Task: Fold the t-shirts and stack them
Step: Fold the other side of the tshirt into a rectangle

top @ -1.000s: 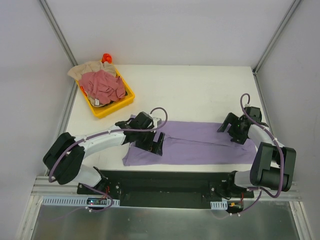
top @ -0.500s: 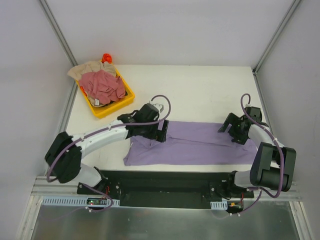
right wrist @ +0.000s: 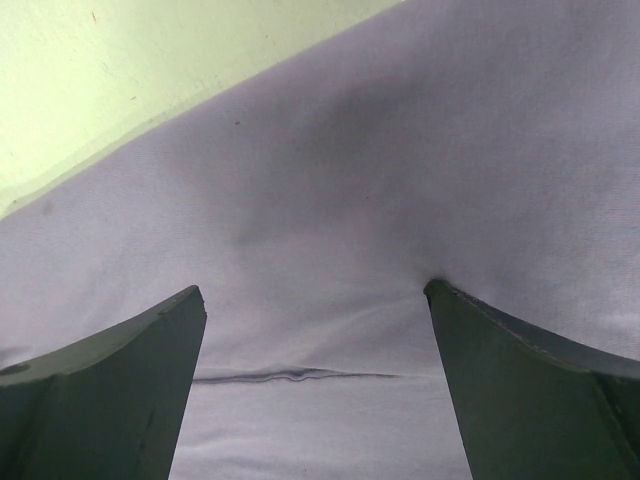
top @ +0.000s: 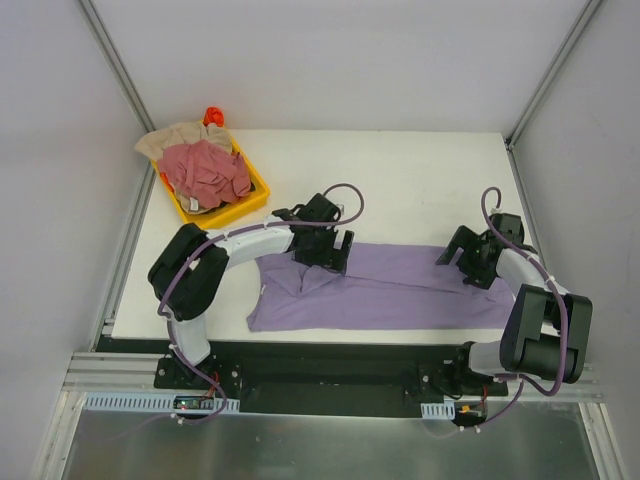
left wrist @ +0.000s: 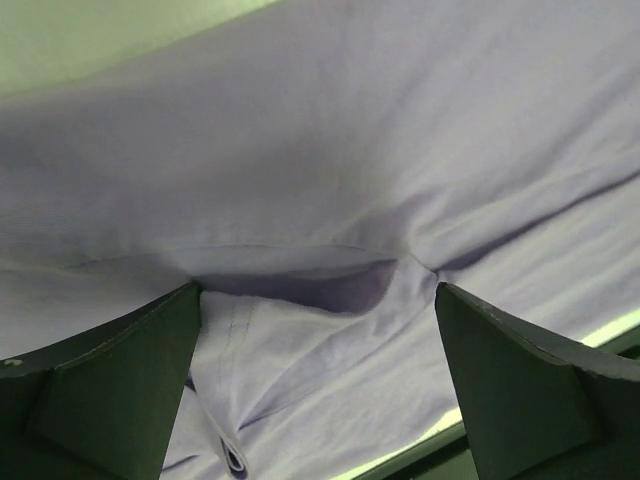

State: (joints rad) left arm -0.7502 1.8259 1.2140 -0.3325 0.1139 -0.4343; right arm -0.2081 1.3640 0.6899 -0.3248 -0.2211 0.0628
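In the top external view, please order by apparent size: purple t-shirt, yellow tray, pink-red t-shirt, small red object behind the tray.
1. purple t-shirt, spread flat: largest.
2. yellow tray and crumpled pink-red t-shirt: similar extent, so unranked.
3. red object: smallest, partly hidden.

The spread t-shirt (top: 400, 290) lies flat along the table's (top: 400, 180) near edge, from left of centre almost to the right edge. My left gripper (top: 328, 262) hangs over its left part, and my right gripper (top: 462, 262) over its right end. The tray (top: 255, 195) sits in the far-left corner, holding a bunched t-shirt (top: 205, 170) atop another t-shirt (top: 165, 140), which spills over the tray's far rim.
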